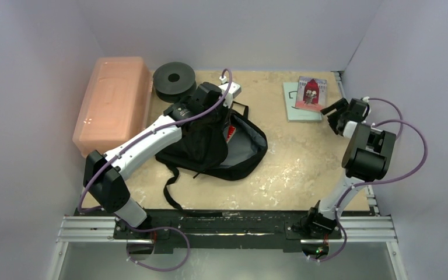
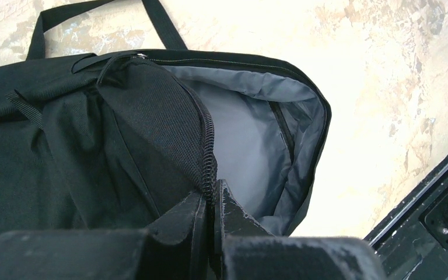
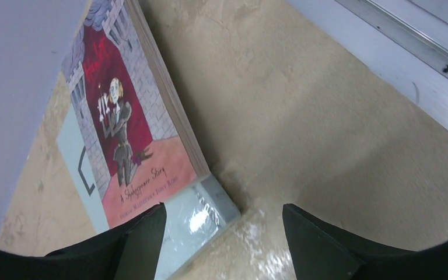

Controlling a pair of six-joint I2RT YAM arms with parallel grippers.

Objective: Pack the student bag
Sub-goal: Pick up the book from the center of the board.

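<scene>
The student bag [image 1: 242, 154] lies on the table [image 1: 303, 175], a little left of the middle. Its mouth is open toward the right, so the grey lining shows. One long strap [image 1: 165, 188] runs from it toward the near edge.

The left gripper [image 2: 212, 197] is clenched on the zipper edge of the bag's front flap and holds this flap lifted above the opening. The right gripper [image 3: 223, 213] is released. Its two fingers stand wide apart just above the table, at the near corner of two books on the far right side. There a paperback [image 3: 122, 134] with a red picture cover lies on top of a thin pale book [image 3: 204, 216].

Behind the bag is a black spool [image 1: 174, 79], and at the far left a pink plastic box [image 1: 114, 102]. The bag and the books are well apart.
</scene>
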